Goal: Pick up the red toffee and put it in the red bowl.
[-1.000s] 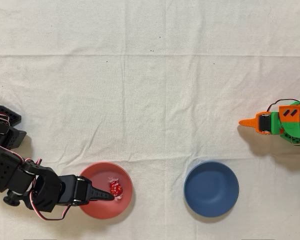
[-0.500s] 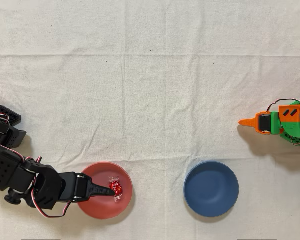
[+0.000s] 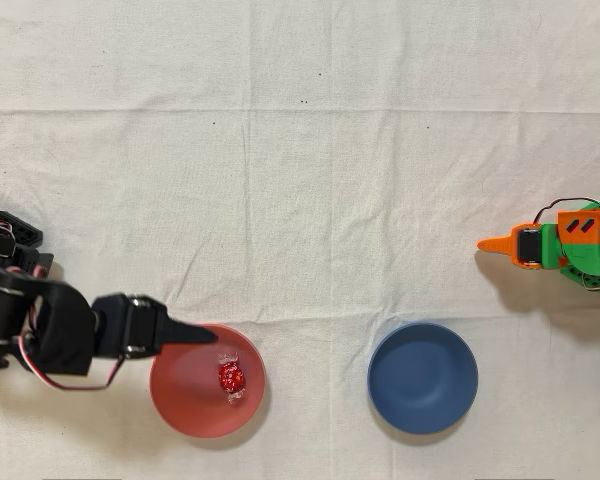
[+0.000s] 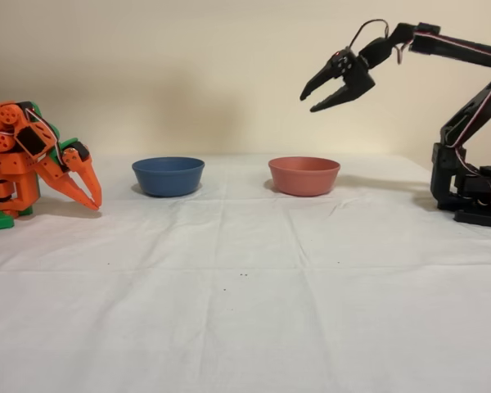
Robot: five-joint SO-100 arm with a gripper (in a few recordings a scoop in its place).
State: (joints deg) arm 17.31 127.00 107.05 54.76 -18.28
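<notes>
I see the small foil-wrapped red toffee [image 3: 231, 378] lying inside the round matte salmon-red bowl [image 3: 176, 400]; black jaws [image 4: 320, 93] hang parted and empty above the bowl. Placement looks done.

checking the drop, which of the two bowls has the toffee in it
The red bowl, left in the overhead view, with the red toffee inside. The blue bowl holds nothing.

Black plastic arm [image 4: 466, 115] of blocky jointed segments, thin red-and-white cables looping along it, ending in a tapered two-fingered tool [image 4: 309, 97].
</notes>
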